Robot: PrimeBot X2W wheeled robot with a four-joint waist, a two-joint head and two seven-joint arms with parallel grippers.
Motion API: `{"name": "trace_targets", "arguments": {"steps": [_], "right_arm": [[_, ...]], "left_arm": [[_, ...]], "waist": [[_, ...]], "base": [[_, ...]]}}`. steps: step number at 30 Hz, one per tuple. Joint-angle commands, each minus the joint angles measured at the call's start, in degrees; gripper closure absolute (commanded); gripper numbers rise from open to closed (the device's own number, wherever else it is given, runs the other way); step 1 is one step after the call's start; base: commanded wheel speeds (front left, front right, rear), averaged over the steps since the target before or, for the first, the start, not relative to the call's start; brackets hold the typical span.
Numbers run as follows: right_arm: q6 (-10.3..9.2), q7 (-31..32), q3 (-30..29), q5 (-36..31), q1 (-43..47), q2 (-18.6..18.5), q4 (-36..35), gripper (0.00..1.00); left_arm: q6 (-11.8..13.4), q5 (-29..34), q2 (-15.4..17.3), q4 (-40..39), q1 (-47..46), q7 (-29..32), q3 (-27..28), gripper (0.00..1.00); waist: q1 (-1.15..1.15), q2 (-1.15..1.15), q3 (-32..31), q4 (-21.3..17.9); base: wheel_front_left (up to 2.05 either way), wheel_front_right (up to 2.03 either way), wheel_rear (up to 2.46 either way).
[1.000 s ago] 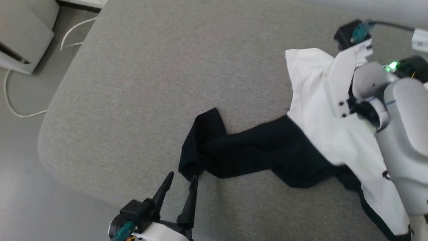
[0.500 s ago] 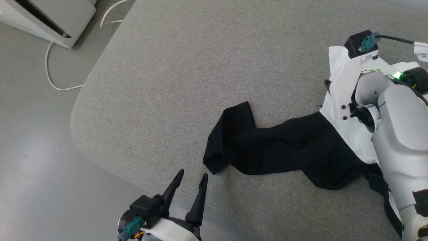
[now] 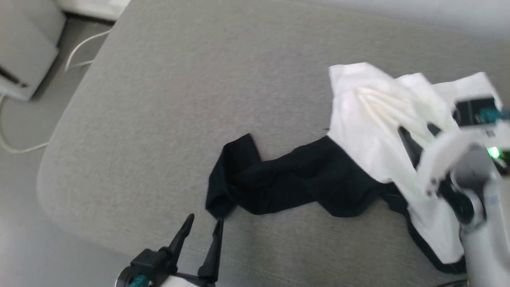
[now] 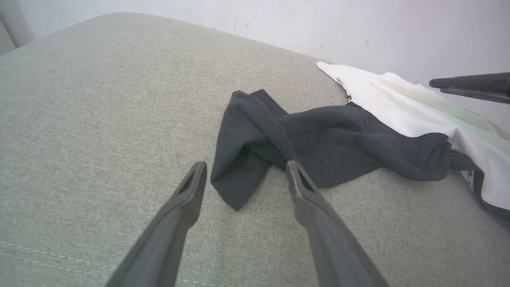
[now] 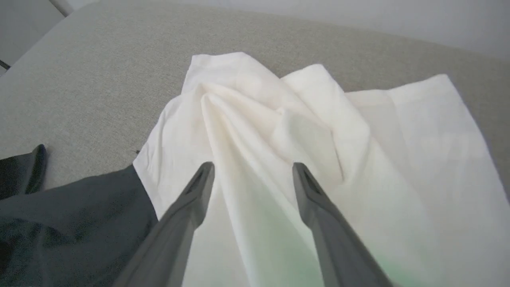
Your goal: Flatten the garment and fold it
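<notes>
My left tool [image 3: 204, 219] stands wide open and empty at the near edge of the cushion [image 3: 159, 99], its tips just beside the folded end of the shirt's [image 3: 358, 119] black sleeve [image 3: 287, 183], which trails right to the rumpled white body. My right tool [image 5: 253, 167] is spread wide too, gripping nothing, poised over that white cloth. The right wrist view shows creases bunched to a peak ahead of its tips, while the head view takes in a white cable [image 3: 79, 52] on the floor.

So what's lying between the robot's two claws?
Mostly the black sleeve, crumpled on the grey cushion, then white body near the right gripper; head view shows it.
</notes>
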Motion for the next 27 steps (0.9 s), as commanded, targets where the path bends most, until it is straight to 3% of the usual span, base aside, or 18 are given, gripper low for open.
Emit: {"name": "trace_targets", "arguments": {"steps": [1,6,10,11,19,24,27], "right_arm": [[-0.04,0.49,-3.44,0.02,7.34,1.69,-7.27,0.00],[-0.04,-0.98,-11.06,-1.78,23.16,6.65,-23.15,0.00],[-0.04,-6.08,-12.52,-1.96,32.96,7.76,-29.37,0.00],[-0.04,-6.08,-12.52,-1.96,32.96,7.76,-29.37,0.00],[-0.04,-23.64,-9.43,2.83,42.61,7.82,-23.68,0.00],[-0.04,-28.20,-6.67,3.65,42.49,7.83,-20.50,0.00],[-0.04,-28.86,-6.97,2.37,41.51,7.83,-20.32,0.00]], "left_arm": [[0.68,0.19,0.92,-1.10,1.31,-0.14,0.74,0.00],[1.51,-0.29,2.27,-3.02,3.69,0.24,1.87,0.00],[1.96,-0.44,2.80,-4.40,4.77,0.29,2.23,0.00],[1.96,-0.44,2.80,-4.40,4.77,0.29,2.23,0.00],[3.08,-0.57,3.02,-6.35,6.38,0.14,2.87,0.00],[3.78,0.69,4.78,-7.49,4.90,1.82,3.19,0.00],[2.98,2.40,7.49,-7.71,1.07,6.26,2.53,0.00]], "waist": [[0.00,0.00,-6.95,-8.75],[0.00,0.00,-8.06,-12.46],[0.00,0.00,-7.99,-14.57],[0.00,0.00,-7.99,-14.57],[0.00,0.00,-8.36,-17.17],[0.00,0.00,-8.37,-18.18],[0.00,0.00,-7.53,-18.19]], "base": [[0.00,0.00,0.00],[0.00,0.00,0.00],[0.00,0.00,0.00],[0.00,0.00,0.00],[0.00,0.00,0.00],[0.00,0.00,0.00],[0.00,0.00,0.00]]}}
